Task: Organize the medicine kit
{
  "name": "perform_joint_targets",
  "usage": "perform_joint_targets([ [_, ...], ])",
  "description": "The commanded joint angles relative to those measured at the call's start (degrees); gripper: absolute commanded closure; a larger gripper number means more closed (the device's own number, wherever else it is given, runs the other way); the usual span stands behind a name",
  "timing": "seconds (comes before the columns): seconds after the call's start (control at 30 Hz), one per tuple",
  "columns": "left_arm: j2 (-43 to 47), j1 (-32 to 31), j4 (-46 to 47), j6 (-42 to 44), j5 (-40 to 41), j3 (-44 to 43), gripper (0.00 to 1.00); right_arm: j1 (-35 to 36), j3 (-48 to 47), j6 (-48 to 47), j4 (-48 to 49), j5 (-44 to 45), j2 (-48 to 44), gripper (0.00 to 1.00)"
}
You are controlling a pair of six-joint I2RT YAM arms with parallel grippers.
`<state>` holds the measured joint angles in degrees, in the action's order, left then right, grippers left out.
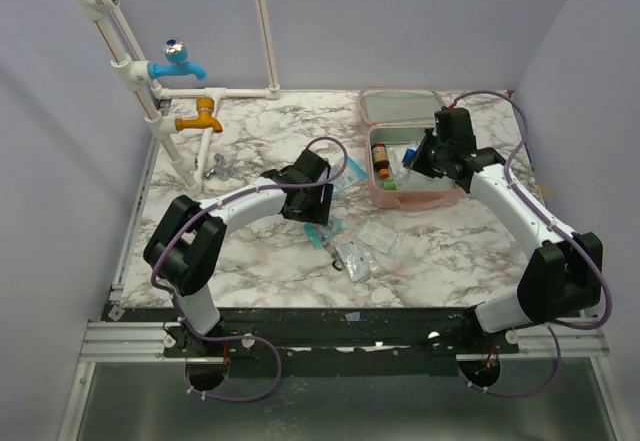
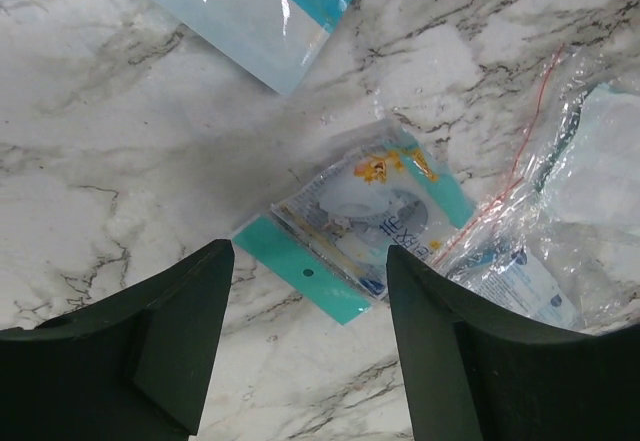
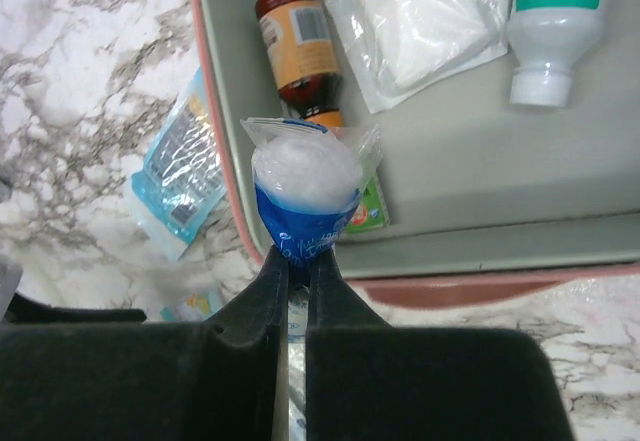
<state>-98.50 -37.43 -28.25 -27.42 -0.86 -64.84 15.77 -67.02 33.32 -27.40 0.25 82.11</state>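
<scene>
Here | right claw (image 3: 290,261) pinched light pouch (image 3: 305,176) over soft medicine kit (image 3: 480,287) | left claw (image 2: 308,261) stood wide above flat packet (image 2: 370,211), probably slippery; edge grip suited.

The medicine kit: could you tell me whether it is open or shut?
Open: the medicine kit has its lid laid back flat; a brown bottle and white bottle lie inside.
</scene>
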Motion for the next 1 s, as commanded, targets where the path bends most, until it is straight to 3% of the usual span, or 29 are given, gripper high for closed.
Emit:
perform_joint_targets([
  [0.0, -1.7, 1.2, 1.7, 0.8, 0.9, -2.5, 0.36, 0.0, -4.2, -0.4, 3.1, 6.3, 5.4, 0.99],
  [0.47, -5.8, 1.6, 2.4, 1.6, -2.7, -3.5, 0.39, -1.2, -11.3, -1.0, 4.2, 9.1, 20.5, 0.99],
  [0.97, -11.3, 1.6, 2.1, 2.0, -4.2, -5.3, 0.50, -4.2, -12.6, -2.0, 2.6, 10.7, 27.1, 0.96],
])
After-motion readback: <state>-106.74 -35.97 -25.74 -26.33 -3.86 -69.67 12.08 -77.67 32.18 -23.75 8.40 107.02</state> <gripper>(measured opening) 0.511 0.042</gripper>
